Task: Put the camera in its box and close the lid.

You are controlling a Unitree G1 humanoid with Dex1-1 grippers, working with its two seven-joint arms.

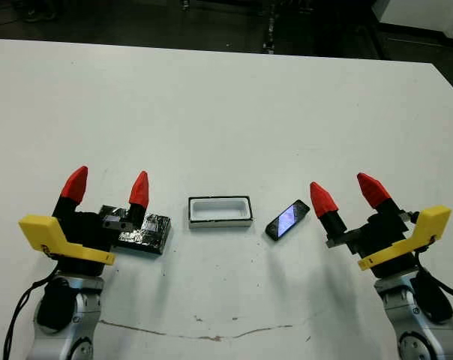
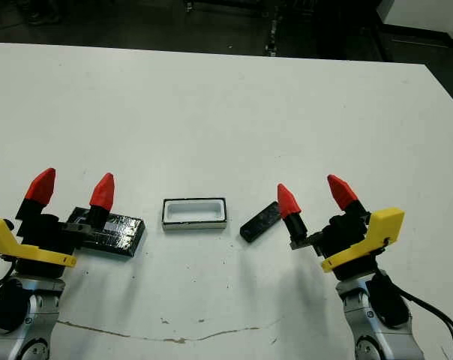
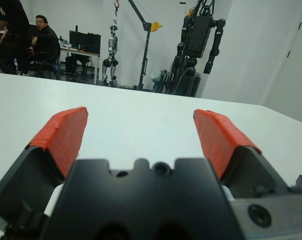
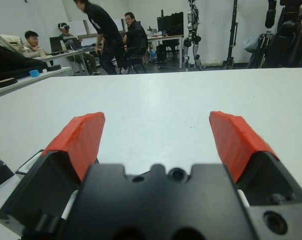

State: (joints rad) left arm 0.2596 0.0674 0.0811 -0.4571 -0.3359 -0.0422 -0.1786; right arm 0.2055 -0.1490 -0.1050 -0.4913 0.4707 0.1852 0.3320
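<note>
The box (image 1: pixel 220 211), a shallow tray with a white lining, lies open near the table's front middle. Just right of it lies the camera (image 1: pixel 287 219), a slim black slab with a bluish glossy face, set at an angle. The speckled black lid (image 1: pixel 145 231) rests left of the box, partly hidden behind my left gripper (image 1: pixel 106 187). That gripper is open and held above the lid's left part, gripping nothing. My right gripper (image 1: pixel 346 193) is open too, just right of the camera. Each wrist view shows its own red fingertips (image 3: pixel 66 135) and bare table between them.
The white table (image 1: pixel 226 112) stretches far beyond the objects. A thin brown mark (image 1: pixel 204 336) runs along its front. Beyond the far edge, the wrist views show several people (image 4: pixel 108 35) at desks and standing robot frames (image 3: pixel 198 45).
</note>
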